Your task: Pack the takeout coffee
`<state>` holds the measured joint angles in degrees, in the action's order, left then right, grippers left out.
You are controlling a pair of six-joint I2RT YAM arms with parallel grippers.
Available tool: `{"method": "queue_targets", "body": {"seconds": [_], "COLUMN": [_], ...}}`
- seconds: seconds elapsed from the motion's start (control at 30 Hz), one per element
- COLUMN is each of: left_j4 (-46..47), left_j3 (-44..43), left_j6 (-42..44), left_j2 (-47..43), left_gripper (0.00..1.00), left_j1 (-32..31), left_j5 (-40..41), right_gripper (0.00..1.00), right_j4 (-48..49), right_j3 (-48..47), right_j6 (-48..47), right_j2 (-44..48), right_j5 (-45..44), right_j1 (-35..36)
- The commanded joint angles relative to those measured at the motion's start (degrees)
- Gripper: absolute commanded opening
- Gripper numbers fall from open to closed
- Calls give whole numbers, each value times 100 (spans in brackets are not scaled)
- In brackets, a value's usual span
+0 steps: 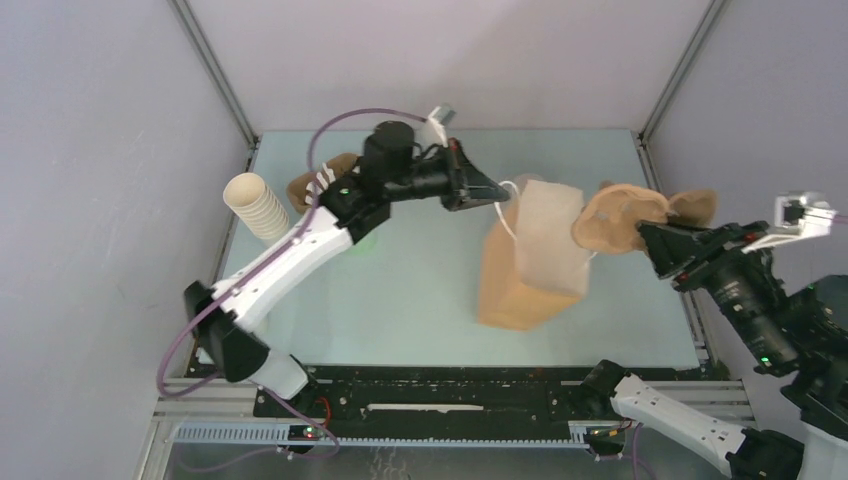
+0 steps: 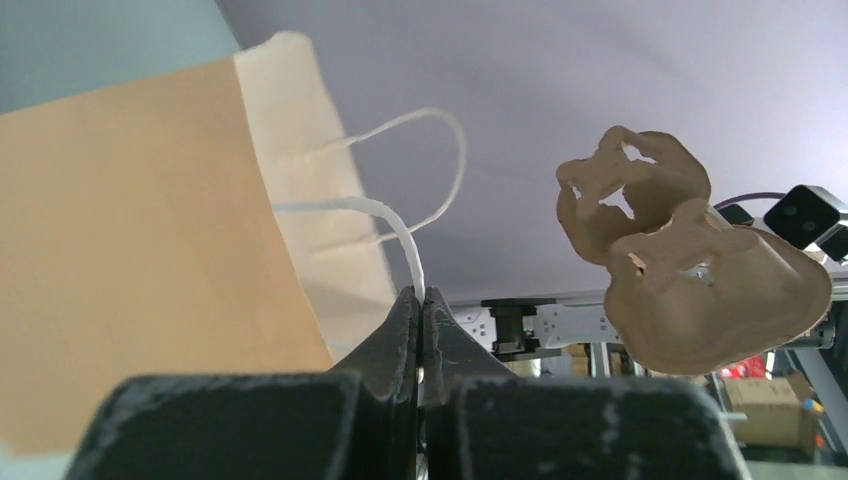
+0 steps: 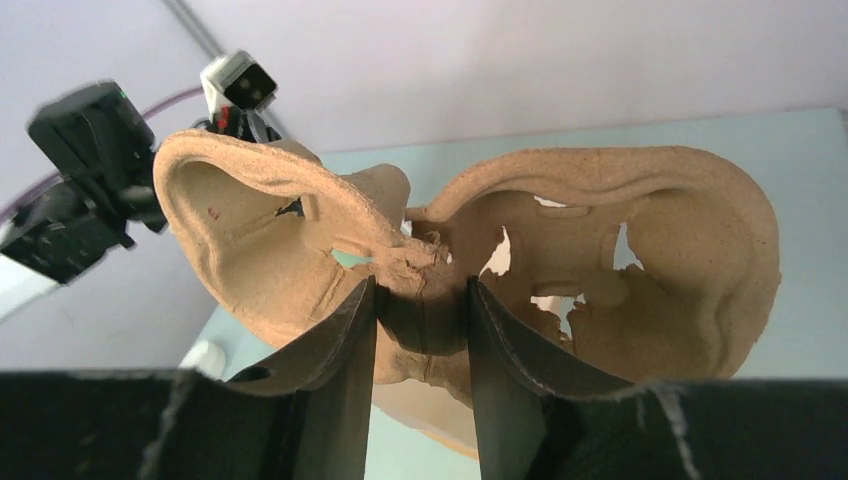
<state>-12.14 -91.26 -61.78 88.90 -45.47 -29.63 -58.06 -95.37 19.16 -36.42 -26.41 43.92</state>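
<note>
The takeout coffee is mostly out of view. A brown paper bag [image 1: 525, 270] [image 2: 130, 230] stands mid-table with its pale mouth facing up. My left gripper [image 1: 505, 190] [image 2: 421, 295] is shut on the bag's near white cord handle [image 2: 400, 235] at the bag's top left edge. My right gripper [image 1: 650, 240] [image 3: 420, 300] is shut on the middle ridge of a brown pulp cup carrier [image 1: 625, 215] [image 3: 600, 250] [image 2: 690, 270]. It holds the carrier in the air just right of the bag's mouth, and both cup wells are empty.
A tall stack of cream cups [image 1: 250, 205] leans at the table's left edge. Another brown pulp carrier [image 1: 320, 180] lies behind the left arm. A small white rounded thing [image 3: 205, 357] lies on the table, too little showing to name. Grey walls close in three sides.
</note>
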Motion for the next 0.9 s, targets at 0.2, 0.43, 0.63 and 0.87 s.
{"method": "queue_targets", "body": {"seconds": [0.2,0.43,0.63,0.87], "left_j4": [-1529,-2530,-2456,-2338], "left_j3": [684,614,1474,1752], "left_j6": [1539,2753,2925,2802], "left_j2": [-966,-1083,-1766,-2052], "left_gripper": [0,0,0,0], "left_j1": [688,737,834,980], "left_j5": [-1410,-1594,-1911,-1965], "right_gripper": [43,41,42,39], "right_j4": [1626,1393,1417,1585], "right_j3": [825,1270,2332,3157], "right_j6": [-1073,-2161,-2992,-2700], "right_j2": [-765,-1127,-516,-348], "right_j5": [2898,5246,6346,7002], "right_j1": [34,-22,-17,70]}}
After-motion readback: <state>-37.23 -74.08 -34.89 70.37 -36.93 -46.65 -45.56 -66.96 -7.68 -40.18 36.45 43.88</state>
